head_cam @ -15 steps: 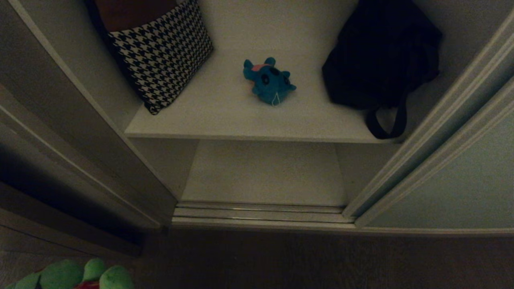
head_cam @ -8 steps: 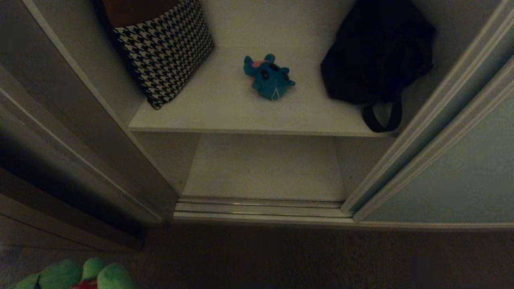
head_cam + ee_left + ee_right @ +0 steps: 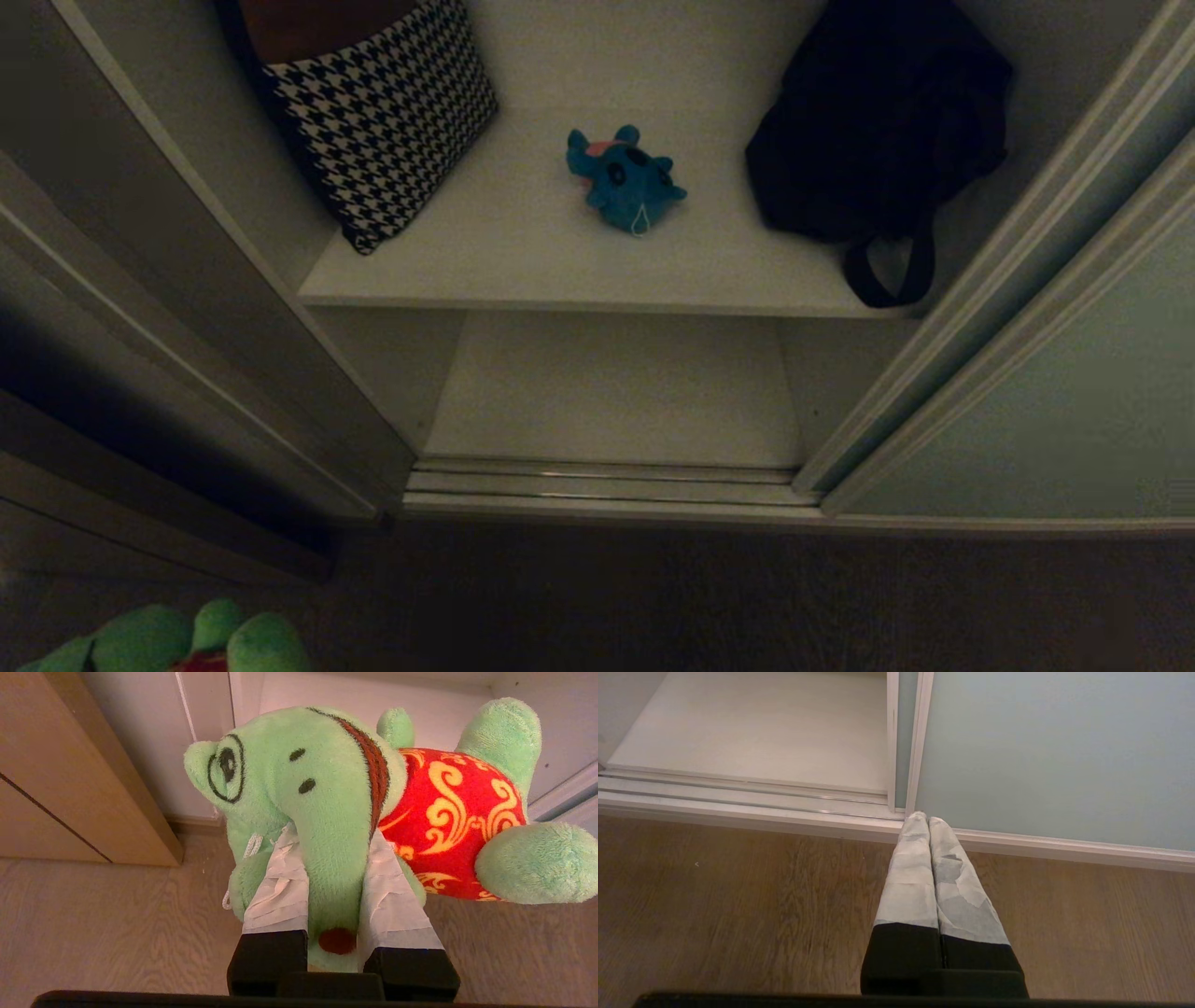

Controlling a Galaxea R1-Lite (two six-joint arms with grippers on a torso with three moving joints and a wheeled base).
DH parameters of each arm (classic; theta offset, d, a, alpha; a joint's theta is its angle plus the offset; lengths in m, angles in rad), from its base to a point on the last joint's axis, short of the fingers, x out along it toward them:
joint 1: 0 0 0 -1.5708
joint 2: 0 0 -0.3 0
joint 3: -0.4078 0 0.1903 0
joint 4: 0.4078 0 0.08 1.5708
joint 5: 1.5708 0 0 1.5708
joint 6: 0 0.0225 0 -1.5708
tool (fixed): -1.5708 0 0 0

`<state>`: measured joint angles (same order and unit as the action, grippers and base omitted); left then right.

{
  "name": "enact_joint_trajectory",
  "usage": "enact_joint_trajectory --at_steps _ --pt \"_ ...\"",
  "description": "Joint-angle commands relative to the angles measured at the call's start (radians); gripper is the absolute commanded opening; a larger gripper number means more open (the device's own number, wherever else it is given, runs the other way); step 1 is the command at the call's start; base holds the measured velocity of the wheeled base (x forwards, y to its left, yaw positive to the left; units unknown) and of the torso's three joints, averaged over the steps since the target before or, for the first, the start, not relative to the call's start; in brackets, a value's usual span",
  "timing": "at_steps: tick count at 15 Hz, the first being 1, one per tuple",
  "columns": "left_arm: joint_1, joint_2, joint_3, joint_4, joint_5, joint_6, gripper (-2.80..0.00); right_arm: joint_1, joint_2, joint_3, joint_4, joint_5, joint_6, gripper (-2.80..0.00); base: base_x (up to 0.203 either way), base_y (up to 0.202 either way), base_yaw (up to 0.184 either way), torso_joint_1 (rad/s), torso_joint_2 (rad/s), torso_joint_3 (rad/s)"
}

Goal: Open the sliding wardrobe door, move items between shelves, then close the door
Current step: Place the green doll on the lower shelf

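Note:
The sliding wardrobe door [image 3: 1074, 401] stands slid open at the right, its pale grey-green panel [image 3: 1055, 751] close ahead in the right wrist view. A teal-blue plush toy [image 3: 624, 182] lies in the middle of the upper white shelf [image 3: 523, 266]. The lower shelf [image 3: 616, 392] holds nothing. My left gripper [image 3: 334, 835] is shut on the green plush toy [image 3: 327, 774], which has a red patterned patch. It hangs above the floor and shows at the head view's lower left corner [image 3: 187, 639]. My right gripper [image 3: 924, 819] is shut and empty, low over the floor by the door's bottom rail.
A houndstooth cushion [image 3: 383, 121] leans at the upper shelf's left and a black bag [image 3: 878, 131] sits at its right, strap over the edge. The ribbed floor track [image 3: 607, 485] runs along the opening. A dark frame [image 3: 140, 373] borders the left. Wooden floor [image 3: 738, 905] lies in front.
The head camera shifted slightly, so the wardrobe sits a little higher in the picture than a second ago. The toys, cushion and bag have not moved.

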<state>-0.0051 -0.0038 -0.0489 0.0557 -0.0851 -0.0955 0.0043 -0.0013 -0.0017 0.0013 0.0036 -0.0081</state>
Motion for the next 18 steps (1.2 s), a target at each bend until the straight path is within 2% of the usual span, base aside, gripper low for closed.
enact_joint_trajectory --at_steps 1,5,18 --pt "0.001 0.004 -0.002 0.001 -0.001 -0.003 -2.80 0.000 -0.001 0.000 0.000 0.001 -0.001 -2.80 0.000 0.000 0.000 0.000 0.00 0.000" --pt "0.001 0.004 -0.002 0.003 -0.001 -0.003 -2.80 0.000 0.000 0.000 0.000 0.001 0.000 -2.80 0.000 0.000 0.000 -0.001 0.00 -0.095" --pt "0.002 0.004 -0.005 0.016 -0.002 -0.041 -2.80 0.000 -0.002 0.000 -0.001 0.000 0.000 -2.80 0.000 0.000 0.000 0.002 0.00 -0.194"
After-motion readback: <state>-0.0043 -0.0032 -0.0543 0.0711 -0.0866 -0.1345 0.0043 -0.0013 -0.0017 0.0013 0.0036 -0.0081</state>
